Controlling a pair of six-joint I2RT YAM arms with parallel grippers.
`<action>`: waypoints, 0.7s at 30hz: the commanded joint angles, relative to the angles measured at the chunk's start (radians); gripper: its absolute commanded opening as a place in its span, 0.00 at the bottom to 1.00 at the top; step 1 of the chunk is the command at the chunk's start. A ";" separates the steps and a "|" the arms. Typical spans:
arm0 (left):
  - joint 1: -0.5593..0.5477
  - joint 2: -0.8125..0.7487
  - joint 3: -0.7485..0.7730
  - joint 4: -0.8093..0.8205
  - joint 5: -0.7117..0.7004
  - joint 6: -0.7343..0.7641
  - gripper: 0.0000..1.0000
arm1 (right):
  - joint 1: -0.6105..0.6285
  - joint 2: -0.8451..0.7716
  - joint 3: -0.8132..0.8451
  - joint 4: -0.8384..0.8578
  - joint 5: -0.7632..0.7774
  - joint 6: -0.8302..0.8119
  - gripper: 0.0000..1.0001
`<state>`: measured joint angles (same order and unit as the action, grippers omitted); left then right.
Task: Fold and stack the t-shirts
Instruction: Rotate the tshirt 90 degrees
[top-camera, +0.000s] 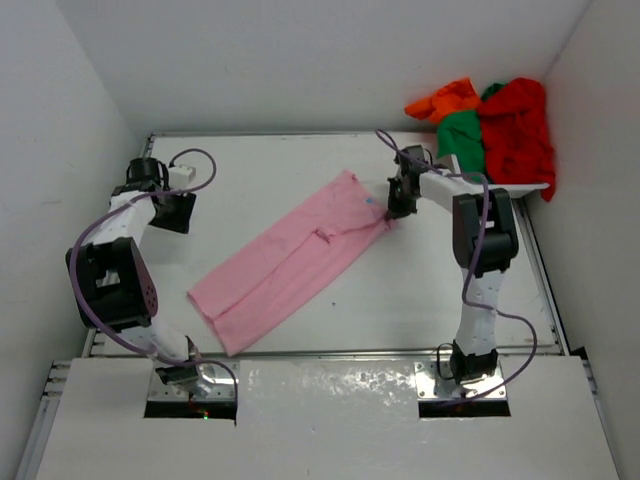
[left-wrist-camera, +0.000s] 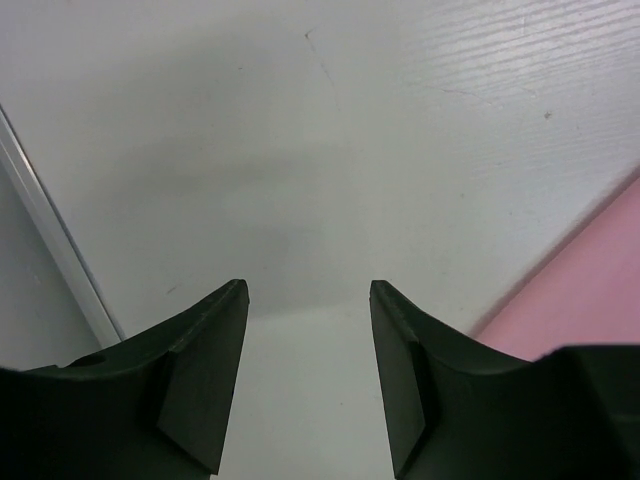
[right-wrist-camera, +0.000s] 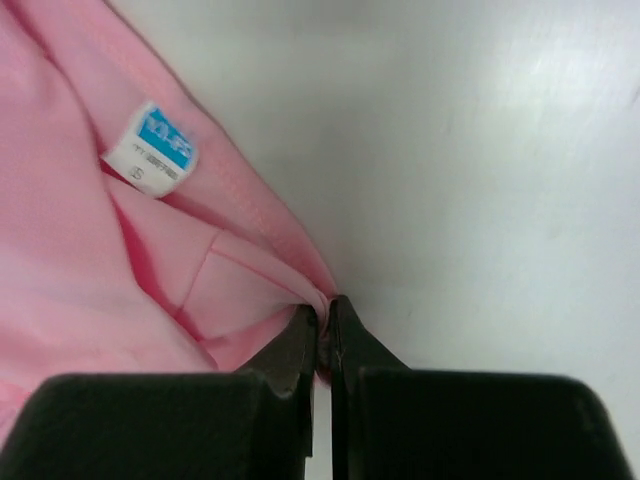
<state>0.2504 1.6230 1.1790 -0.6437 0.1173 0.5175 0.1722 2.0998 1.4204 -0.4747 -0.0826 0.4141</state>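
Note:
The light pink t-shirt (top-camera: 290, 260) lies folded lengthwise in a long diagonal strip across the middle of the table. My right gripper (top-camera: 398, 203) is shut on its far right corner; in the right wrist view the jaws (right-wrist-camera: 324, 318) pinch a fold of pink cloth (right-wrist-camera: 120, 260) near a blue and white label (right-wrist-camera: 152, 148). My left gripper (top-camera: 172, 210) is open and empty at the far left, over bare table (left-wrist-camera: 308, 300), with a pink edge (left-wrist-camera: 590, 290) at the right. The red (top-camera: 518, 130), green (top-camera: 460, 135) and orange (top-camera: 447, 98) t-shirts lie heaped at the far right corner.
The heap of shirts hangs over the table's far right edge by the white wall. A raised metal rim (left-wrist-camera: 60, 250) runs along the table's left side near my left gripper.

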 joint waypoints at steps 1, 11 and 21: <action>0.003 0.006 0.016 0.016 0.033 -0.034 0.50 | -0.008 0.165 0.249 -0.040 0.112 -0.032 0.00; -0.192 0.116 -0.067 0.081 0.032 -0.017 0.50 | -0.026 0.647 0.907 0.128 0.072 0.101 0.44; -0.206 0.176 -0.079 0.093 0.059 -0.027 0.50 | -0.114 0.552 0.936 0.288 0.106 -0.027 0.72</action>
<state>0.0353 1.8008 1.1084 -0.5827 0.1516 0.4900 0.0849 2.6907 2.3138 -0.2581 0.0025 0.4313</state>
